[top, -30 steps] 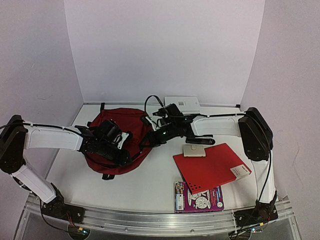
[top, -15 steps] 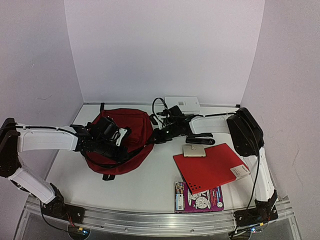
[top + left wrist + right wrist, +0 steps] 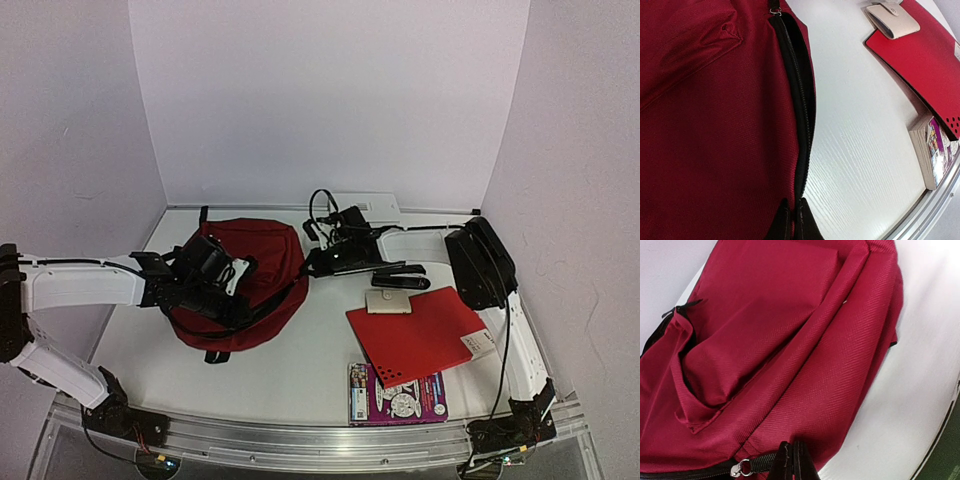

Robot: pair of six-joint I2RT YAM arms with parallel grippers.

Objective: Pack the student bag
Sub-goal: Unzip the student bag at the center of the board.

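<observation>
White table (image 3: 300,365): left gripper (image 3: 793,210) has just clamped bag (image 3: 265,255) at zip edge (image 3: 800,125); right gripper (image 3: 792,452) pinches pull (image 3: 757,463); opening ready.

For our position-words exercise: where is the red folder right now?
In the top view the folder lies flat on the right, the beige case on its far-left corner and the book partly under its near edge.
</observation>
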